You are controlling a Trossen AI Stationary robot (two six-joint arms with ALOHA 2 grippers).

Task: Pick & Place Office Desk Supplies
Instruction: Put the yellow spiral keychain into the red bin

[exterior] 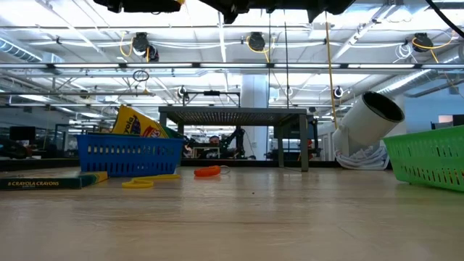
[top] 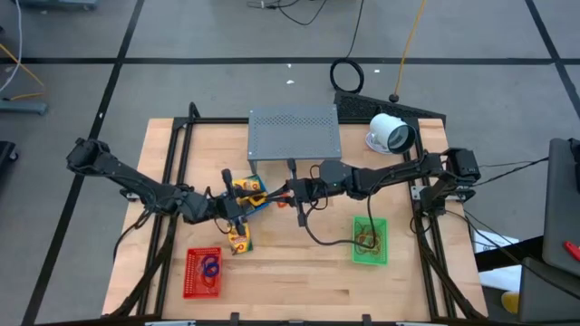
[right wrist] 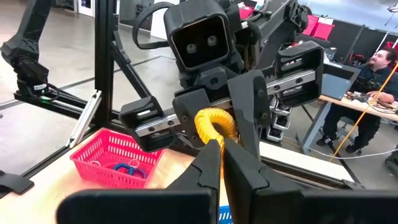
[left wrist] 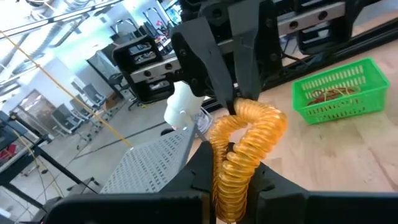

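Above the middle of the wooden counter, just in front of the grey perforated stand, a yellow coiled loop hangs between the two arms. It is a glossy, ribbed, spring-like band, bent into a bulging arc and stretched between both pincers. The left pincer is clamped together on the lower stretch of the coil, its dark fingers pressed against it on either side. The right pincer is likewise closed on the same loop, whose yellow curve rises just above its fingertips. Seen from above, the two pincers meet tip to tip over the blue basket, which holds a yellow crayon pack leaning on end. A second crayon pack lies flat on the counter nearer the front edge, beside the left arm. The red basket sits at the front left with blue and purple loops inside; the green basket sits at the front right, holding tan and reddish bands. An orange loop and a yellow one lie on the wood near the blue basket.
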